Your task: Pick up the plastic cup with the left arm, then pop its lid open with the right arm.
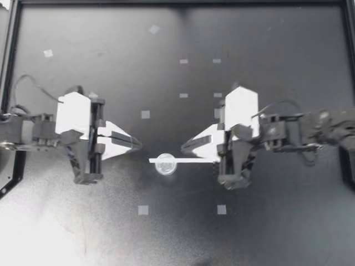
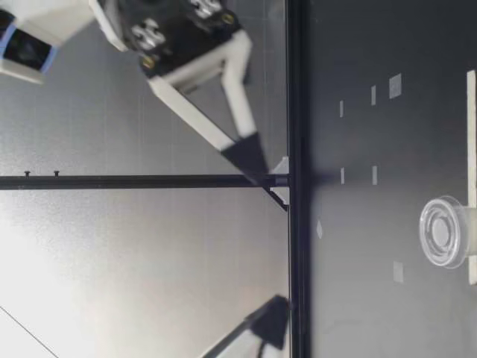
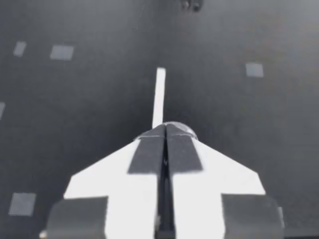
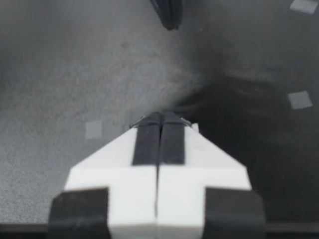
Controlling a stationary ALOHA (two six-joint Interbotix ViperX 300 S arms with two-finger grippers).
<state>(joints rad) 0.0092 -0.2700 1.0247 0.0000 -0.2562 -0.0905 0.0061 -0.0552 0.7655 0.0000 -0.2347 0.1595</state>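
My left gripper (image 1: 137,145) is shut on nothing and points toward the middle of the dark table. Facing it, my right gripper (image 1: 184,148) is also shut and empty. On the table just in front of the gap between them lies a thin white strip (image 1: 194,160) with a clear round lid (image 1: 165,164) at its left end. In the left wrist view the strip (image 3: 159,94) runs ahead of the closed gripper (image 3: 165,127), and the lid (image 3: 185,129) peeks from behind it. The low view has both grippers (image 2: 257,170) (image 2: 274,309) hanging above the table, with the lid (image 2: 445,231) nearer that camera.
Several small grey tape squares (image 1: 143,210) (image 1: 221,209) (image 1: 145,114) dot the table. A black frame (image 1: 6,66) borders the table at the back and sides. The right wrist view shows my left gripper's tip (image 4: 169,12) ahead of the shut right gripper (image 4: 160,117).
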